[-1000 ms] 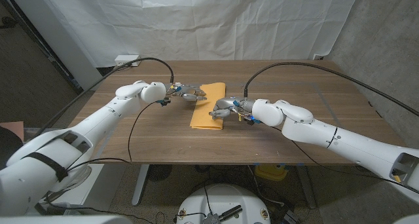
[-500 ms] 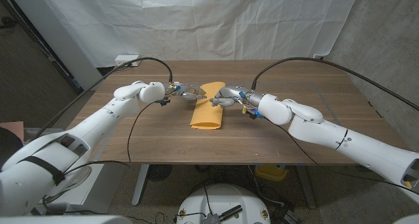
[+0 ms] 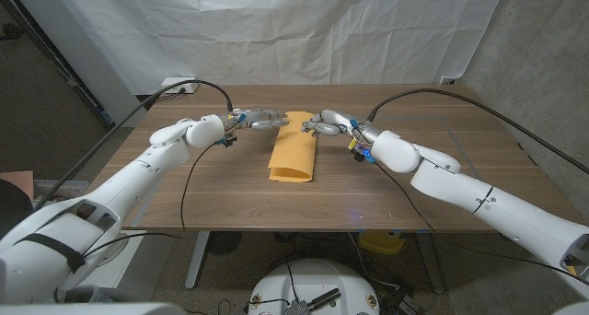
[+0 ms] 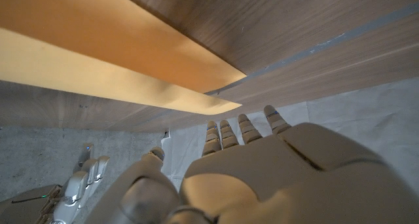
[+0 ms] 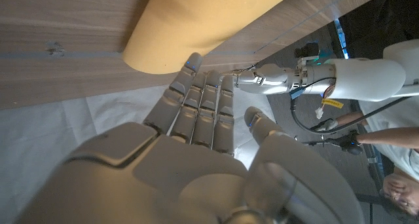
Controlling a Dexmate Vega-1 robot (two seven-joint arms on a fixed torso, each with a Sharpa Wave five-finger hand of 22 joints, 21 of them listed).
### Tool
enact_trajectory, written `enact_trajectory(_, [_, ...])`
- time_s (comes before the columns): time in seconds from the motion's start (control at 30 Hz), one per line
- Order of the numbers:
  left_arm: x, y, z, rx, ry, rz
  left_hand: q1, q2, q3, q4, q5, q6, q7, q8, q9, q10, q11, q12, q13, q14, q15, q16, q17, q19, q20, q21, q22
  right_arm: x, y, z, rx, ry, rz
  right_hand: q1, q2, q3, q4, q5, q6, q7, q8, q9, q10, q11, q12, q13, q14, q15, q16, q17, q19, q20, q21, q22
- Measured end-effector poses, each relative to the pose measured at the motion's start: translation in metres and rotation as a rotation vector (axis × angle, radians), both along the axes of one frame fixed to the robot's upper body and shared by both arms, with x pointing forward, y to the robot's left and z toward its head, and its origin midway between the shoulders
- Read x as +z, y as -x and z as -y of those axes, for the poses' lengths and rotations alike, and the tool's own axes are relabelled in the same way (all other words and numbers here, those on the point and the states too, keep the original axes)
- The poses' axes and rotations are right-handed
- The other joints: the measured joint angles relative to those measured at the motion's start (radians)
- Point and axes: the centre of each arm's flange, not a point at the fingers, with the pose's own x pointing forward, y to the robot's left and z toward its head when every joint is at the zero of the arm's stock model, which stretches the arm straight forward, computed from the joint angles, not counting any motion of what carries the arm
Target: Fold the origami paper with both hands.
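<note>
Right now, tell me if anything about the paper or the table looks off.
Only the orange origami paper: it lies folded over but uncreased, its near end bulging in a rounded loop. Left hand and right hand flank its far end, holding nothing.

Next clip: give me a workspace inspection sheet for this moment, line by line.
Surface: wooden table, seams visible in the top.
Job's things: orange origami paper, folded over into a long strip, lying mid-table.
Clutter: white box at the far left corner.
Hands: left hand and right hand hover at the paper's far end, one each side, fingers apart, holding nothing.
Cables: black cable along each arm.
Surroundings: white sheet backdrop; a person at the right wrist view's edge.
</note>
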Motion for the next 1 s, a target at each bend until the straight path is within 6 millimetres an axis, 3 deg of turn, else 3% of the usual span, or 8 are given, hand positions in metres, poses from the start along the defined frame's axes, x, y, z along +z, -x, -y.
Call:
enact_trajectory(0.1, [0.006, 0.003, 0.002, -0.029, 0.043, 0.021, 0.006, 0.006, 0.005, 0.003, 0.0, 0.005, -0.005, 0.0, 0.0, 0.009, 0.009, 0.0, 0.0, 0.01, 0.0, 0.0, 0.0, 0.0, 0.001, 0.0, 0.0, -0.001, -0.007, 0.007, -0.02, -0.024, -0.01, 0.0, 0.0, -0.004, 0.002, 0.0, -0.014, 0.002, 0.0, 0.0, -0.013, 0.002, 0.0, 0.0, -0.013, 0.002, 0.0, 0.0, -0.009, 0.002, 0.0, 0.0])
enact_trajectory(0.13, [0.004, 0.006, -0.007, -0.029, 0.087, 0.025, 0.008, 0.008, 0.008, 0.0, 0.0, 0.005, -0.005, 0.0, 0.0, 0.009, 0.009, 0.006, 0.0, 0.01, 0.0, 0.0, 0.0, 0.0, 0.008, 0.0, 0.0, 0.002, -0.005, 0.007, 0.029, -0.095, -0.031, 0.0, 0.0, -0.007, 0.001, 0.0, -0.018, 0.0, 0.0, 0.0, -0.016, 0.006, 0.0, 0.0, -0.015, 0.004, 0.0, 0.0, -0.015, 0.001, 0.0, 0.0])
enact_trajectory(0.53, [0.014, 0.018, -0.023, -0.135, 0.338, 0.045, 0.008, 0.008, 0.019, -0.002, 0.0, -0.003, -0.011, 0.0, 0.0, 0.023, 0.012, 0.008, 0.003, 0.021, 0.007, -0.002, 0.0, -0.004, 0.011, -0.007, -0.005, 0.007, -0.021, 0.031, 0.079, -0.358, -0.087, 0.0, 0.0, -0.021, 0.001, -0.004, -0.034, -0.002, 0.0, 0.0, -0.032, 0.011, 0.0, 0.0, -0.029, 0.007, 0.0, 0.0, -0.034, -0.002, 0.0, 0.0])
enact_trajectory(1.0, [0.016, 0.022, -0.056, -0.256, 0.669, -0.013, 0.008, 0.008, 0.031, -0.007, 0.0, -0.039, 0.007, -0.008, 0.0, 0.002, 0.024, 0.002, 0.003, 0.0, 0.006, -0.017, 0.0, -0.004, 0.011, -0.007, -0.005, 0.008, -0.024, 0.045, 0.116, -0.655, -0.097, 0.0, 0.0, -0.032, 0.004, -0.004, -0.068, 0.007, 0.0, 0.0, -0.066, 0.009, 0.0, 0.0, -0.061, 0.011, 0.0, 0.0, -0.05, -0.007, 0.0, 0.0])
